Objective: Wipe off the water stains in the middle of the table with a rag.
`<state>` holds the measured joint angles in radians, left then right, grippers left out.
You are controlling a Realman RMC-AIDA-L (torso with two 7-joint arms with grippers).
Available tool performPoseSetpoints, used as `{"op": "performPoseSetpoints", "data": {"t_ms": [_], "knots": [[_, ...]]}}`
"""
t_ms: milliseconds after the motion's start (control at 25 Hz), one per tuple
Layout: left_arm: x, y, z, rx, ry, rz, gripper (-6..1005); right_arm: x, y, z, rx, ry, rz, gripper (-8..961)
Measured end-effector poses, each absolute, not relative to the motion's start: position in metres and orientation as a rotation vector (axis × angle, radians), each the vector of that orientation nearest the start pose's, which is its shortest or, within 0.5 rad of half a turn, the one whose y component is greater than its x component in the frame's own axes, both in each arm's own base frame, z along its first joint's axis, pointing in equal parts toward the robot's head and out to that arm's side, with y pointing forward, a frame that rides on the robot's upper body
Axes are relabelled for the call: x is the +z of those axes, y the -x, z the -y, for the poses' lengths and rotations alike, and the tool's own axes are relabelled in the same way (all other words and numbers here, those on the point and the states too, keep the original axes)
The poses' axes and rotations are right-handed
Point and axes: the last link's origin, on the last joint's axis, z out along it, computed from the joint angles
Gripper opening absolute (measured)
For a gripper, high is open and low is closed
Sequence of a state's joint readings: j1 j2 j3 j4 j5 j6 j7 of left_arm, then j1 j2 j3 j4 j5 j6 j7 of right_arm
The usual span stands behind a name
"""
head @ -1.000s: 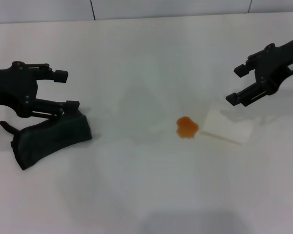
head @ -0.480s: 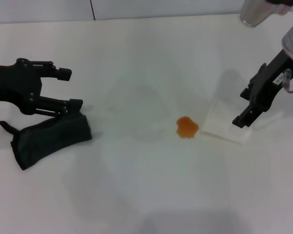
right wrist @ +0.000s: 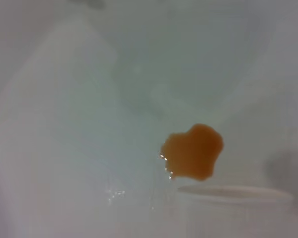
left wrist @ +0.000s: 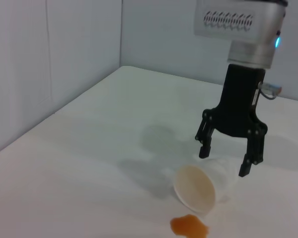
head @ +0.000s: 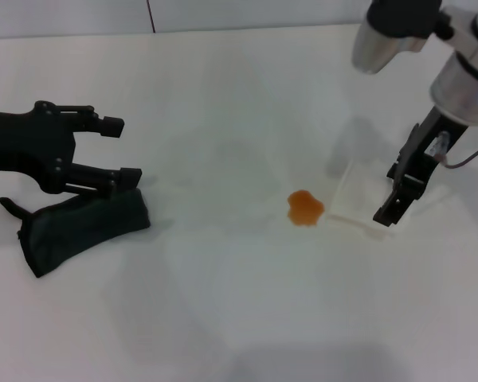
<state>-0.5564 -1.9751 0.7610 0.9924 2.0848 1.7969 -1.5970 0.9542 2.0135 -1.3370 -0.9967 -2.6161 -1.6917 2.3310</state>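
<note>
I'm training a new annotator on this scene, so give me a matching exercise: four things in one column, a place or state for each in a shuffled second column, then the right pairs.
Things:
1. rag
2. water stains
3. paper cup
4. right gripper

Places or states:
A. lying on its side, mouth toward the orange blot
B. open, pointing down astride the cup
C. bunched dark wad under the left gripper
D. small orange blot on the bare table

Pairs: 1-C, 2-D, 3-A, 4-B
</note>
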Motion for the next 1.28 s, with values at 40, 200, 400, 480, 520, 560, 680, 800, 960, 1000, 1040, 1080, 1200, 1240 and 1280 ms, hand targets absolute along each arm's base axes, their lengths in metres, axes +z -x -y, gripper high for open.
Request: {"op": "performPoseSetpoints", "data": {"t_ms": [40,200,400,480,520,560,680,800,960,1000,1040,1080,1200,1240,1280], "knots": [[0.075,0.233,-0.338,-0.416,2.913,0.420,880,-0.005,-0.142,-0.389,-0.849,2.808,-0.625,826],[0.071,0.234,-0.337,-0.414,2.922,0.417,880,-0.014,-0.141,-0.391,-0.894,2.791,-0.620,832],[0.066,0.234,-0.335,-0.414,2.932,0.419,880,-0.025,-0.145,-0.391,-0.934,2.756,-0.639,831],[0.064,0.234,-0.334,-0.410,2.935,0.421,880,-0.028,-0.147,-0.391,-0.942,2.756,-0.655,831],[0.063,0.234,-0.334,-0.407,2.937,0.421,879,-0.030,-0.148,-0.391,-0.945,2.757,-0.663,831],[0.063,0.233,-0.334,-0.406,2.939,0.420,879,-0.031,-0.148,-0.391,-0.946,2.756,-0.665,831],[0.062,0.233,-0.334,-0.405,2.941,0.418,879,-0.034,-0.148,-0.391,-0.954,2.751,-0.656,830],[0.061,0.232,-0.334,-0.406,2.943,0.410,879,-0.037,-0.147,-0.391,-0.947,2.757,-0.641,830],[0.060,0.231,-0.334,-0.410,2.946,0.398,879,-0.042,-0.149,-0.392,-0.940,2.752,-0.621,829],[0.060,0.231,-0.334,-0.411,2.947,0.398,879,-0.044,-0.150,-0.392,-0.938,2.752,-0.616,829],[0.060,0.231,-0.334,-0.411,2.947,0.398,879,-0.046,-0.150,-0.392,-0.936,2.753,-0.611,829],[0.060,0.231,-0.334,-0.411,2.947,0.398,879,-0.046,-0.150,-0.392,-0.933,2.753,-0.608,829],[0.059,0.231,-0.334,-0.412,2.946,0.399,880,-0.050,-0.151,-0.393,-0.921,2.755,-0.586,829],[0.059,0.231,-0.334,-0.412,2.946,0.399,880,-0.051,-0.151,-0.393,-0.918,2.755,-0.580,828],[0.059,0.231,-0.334,-0.412,2.946,0.399,880,-0.052,-0.151,-0.393,-0.914,2.756,-0.575,828]]}}
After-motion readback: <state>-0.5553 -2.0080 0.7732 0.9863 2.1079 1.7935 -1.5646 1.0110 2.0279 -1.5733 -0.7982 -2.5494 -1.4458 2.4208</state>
